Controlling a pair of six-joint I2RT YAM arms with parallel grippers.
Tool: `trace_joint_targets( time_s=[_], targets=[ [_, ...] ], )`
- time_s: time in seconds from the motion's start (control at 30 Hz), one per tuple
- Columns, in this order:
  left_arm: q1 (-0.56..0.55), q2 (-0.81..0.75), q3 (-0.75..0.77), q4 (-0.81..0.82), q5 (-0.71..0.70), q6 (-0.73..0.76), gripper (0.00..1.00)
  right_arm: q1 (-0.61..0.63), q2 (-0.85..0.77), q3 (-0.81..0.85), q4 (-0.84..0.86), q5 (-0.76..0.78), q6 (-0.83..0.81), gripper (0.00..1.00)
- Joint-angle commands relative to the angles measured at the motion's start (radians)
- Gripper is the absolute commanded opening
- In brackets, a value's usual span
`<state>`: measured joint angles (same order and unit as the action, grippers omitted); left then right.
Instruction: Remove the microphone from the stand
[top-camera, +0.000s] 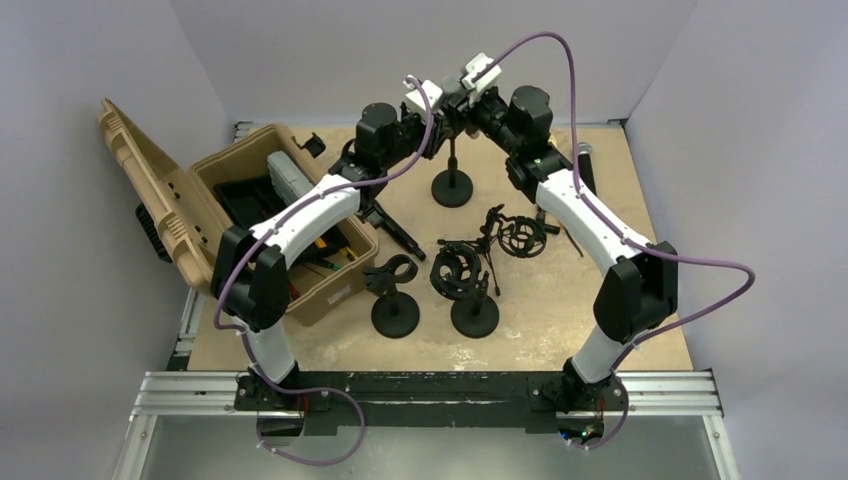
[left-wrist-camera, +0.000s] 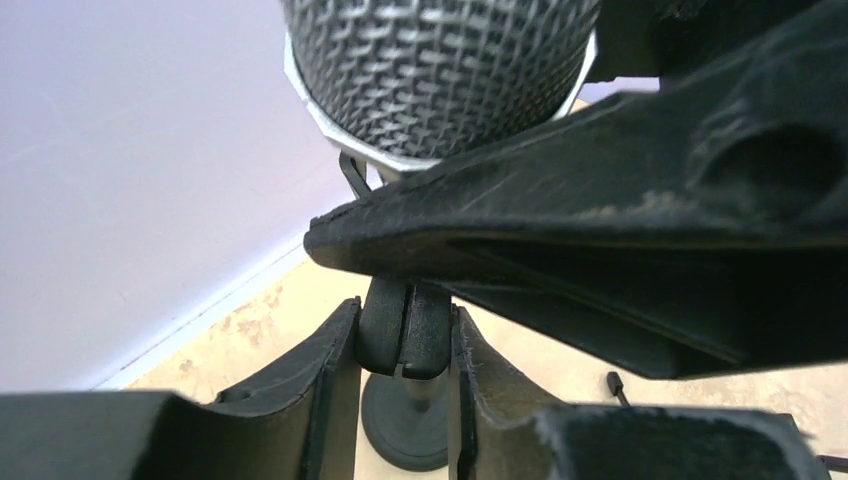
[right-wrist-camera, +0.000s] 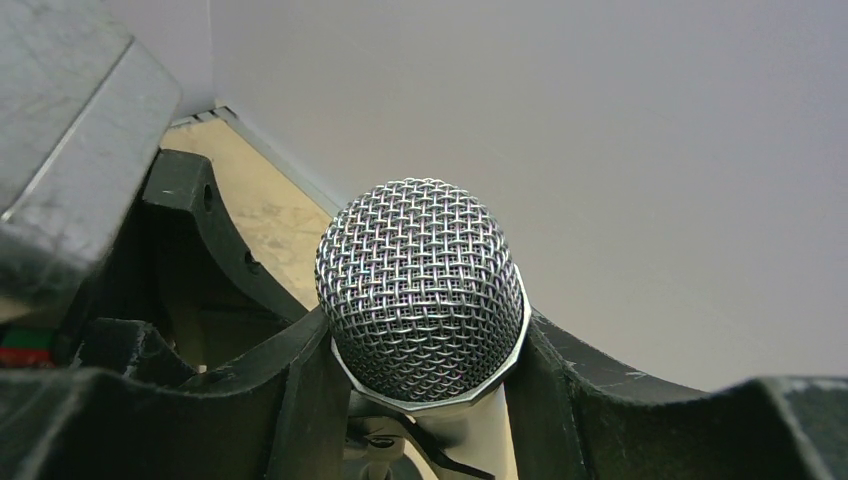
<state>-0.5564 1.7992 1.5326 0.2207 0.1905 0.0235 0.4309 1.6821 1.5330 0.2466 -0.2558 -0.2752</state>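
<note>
Ana: Starting at the left of the overhead view, what is there?

Ben: An open tan case (top-camera: 250, 200) at about 9 o'clock on the table (top-camera: 644, 359). It plays no part here. The left arm reaches past it to the stand (top-camera: 452, 188) at 12 o'clock, near the back wall.

Ana: And the left gripper?

Ben: The left gripper (left-wrist-camera: 402, 332) is narrow, its fingers pressed on either side of the stand just under its top. From that wrist camera the head of the microphone (right-wrist-camera: 420, 290) sits at 12 o'clock, just above.

Ana: So where is the microphone?

Ben: Seated on top of the stand, between the two grippers, not yet lifted off. Two spare stands (top-camera: 395, 312) sit toward 6 o'clock from it, well apart.

Ana: The right side?

Ben: The right gripper (right-wrist-camera: 428, 345) is closed on the microphone just below the mesh head, with one finger at 8 o'clock and the other at 4. It is the nearer one; the microphone is already in its hold.

Ana: Which way does the microphone lie?

Ben: In the right wrist view its long axis runs from the body at 5 o'clock up to the head at 11. By his reading, the pull should follow that axis while the left arm pins the stand. A sideways tug would likely tip the stand.
</note>
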Motion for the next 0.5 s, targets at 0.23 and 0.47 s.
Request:
trace_joint_targets(
  time_s=[0.23,0.47],
  targets=[
    [0.030,-0.070,-0.045,-0.014,0.096,-0.119,0.00,-0.064,-0.064,0.055,0.159,0.061,0.230,0.00],
    [0.030,-0.080,-0.073,-0.042,0.099,-0.125,0.00,-0.155,-0.200,0.041,0.291,-0.086,0.429,0.00]
  ],
)
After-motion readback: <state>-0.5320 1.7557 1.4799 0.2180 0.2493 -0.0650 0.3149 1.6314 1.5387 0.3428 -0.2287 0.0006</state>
